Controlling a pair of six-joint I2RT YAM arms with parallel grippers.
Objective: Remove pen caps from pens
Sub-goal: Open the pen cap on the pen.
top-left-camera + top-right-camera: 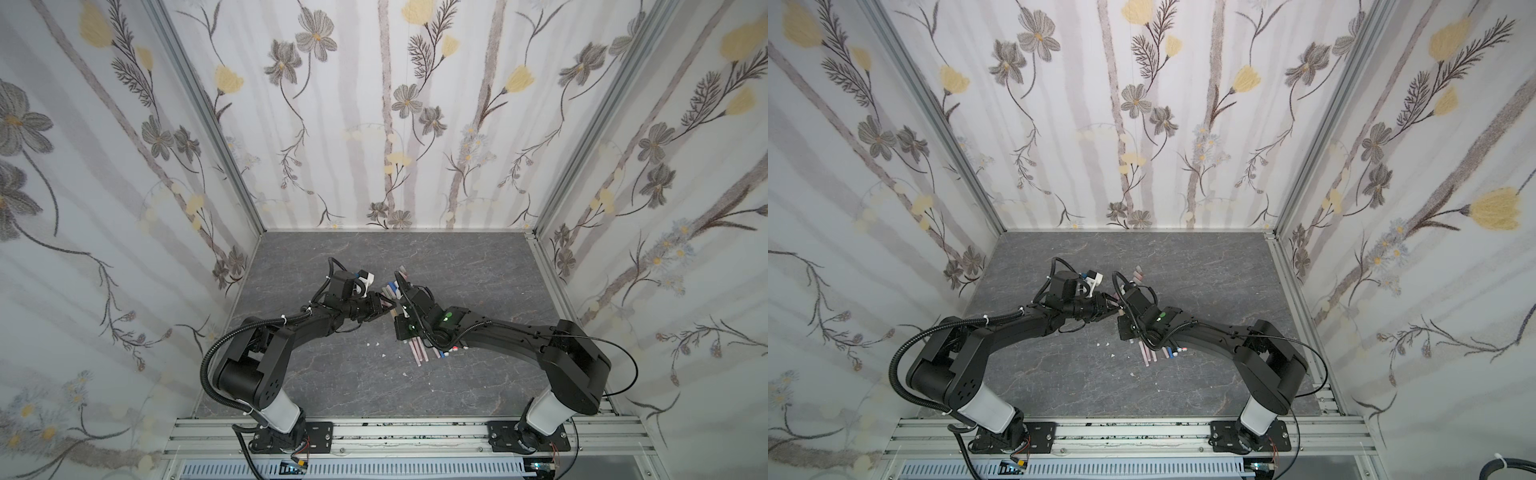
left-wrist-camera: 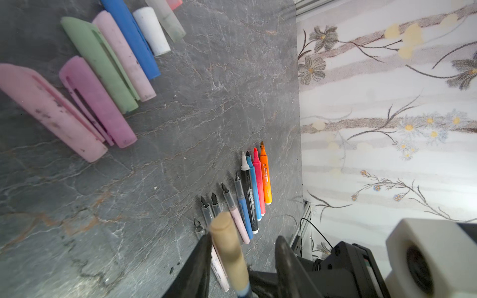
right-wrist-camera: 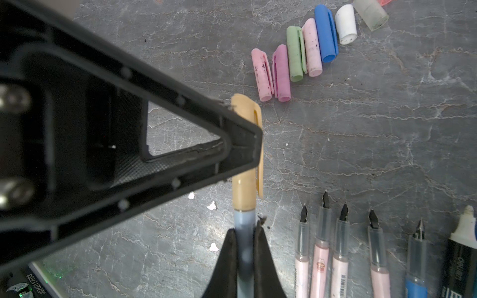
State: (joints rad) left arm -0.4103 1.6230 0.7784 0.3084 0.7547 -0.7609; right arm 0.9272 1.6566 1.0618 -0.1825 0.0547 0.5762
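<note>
My right gripper is shut on the blue-grey barrel of a pen that carries a tan cap. My left gripper stands open around that cap: one finger lies against it and the other stands apart. Both grippers meet above mid-table in a top view, left and right. Several loose pen caps lie in a row: pink, lilac, green, pale pink, blue, white, grey. Several uncapped pens lie side by side, also seen in the right wrist view.
Small white specks dot the grey marble table. Floral walls close in the back and both sides. The row of pens lies partly under my right arm, with the loose caps just beyond the grippers.
</note>
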